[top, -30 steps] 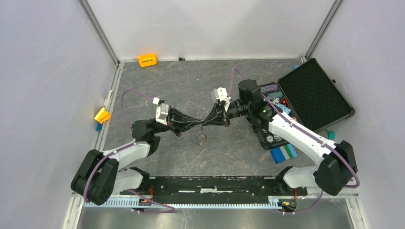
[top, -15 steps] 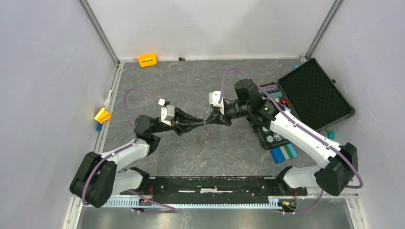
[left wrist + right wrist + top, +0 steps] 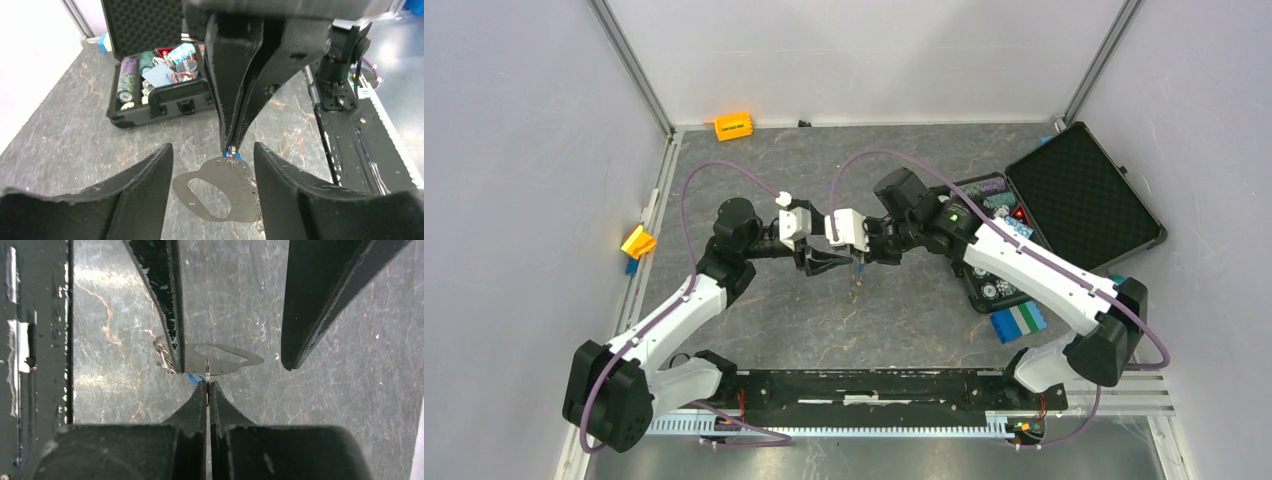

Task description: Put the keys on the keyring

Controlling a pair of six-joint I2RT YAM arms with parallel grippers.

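Right tool (image 3: 207, 384) at keyring (image 3: 235, 360) edge; keys (image 3: 195, 377) obscured

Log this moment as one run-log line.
left gripper: open, straddling keyring | right gripper: shut on keyring edge beside blue tag | case: open, robot's right

No readable text anywhere; markings inside the open case (image 3: 160, 107) are too blurred to tell.
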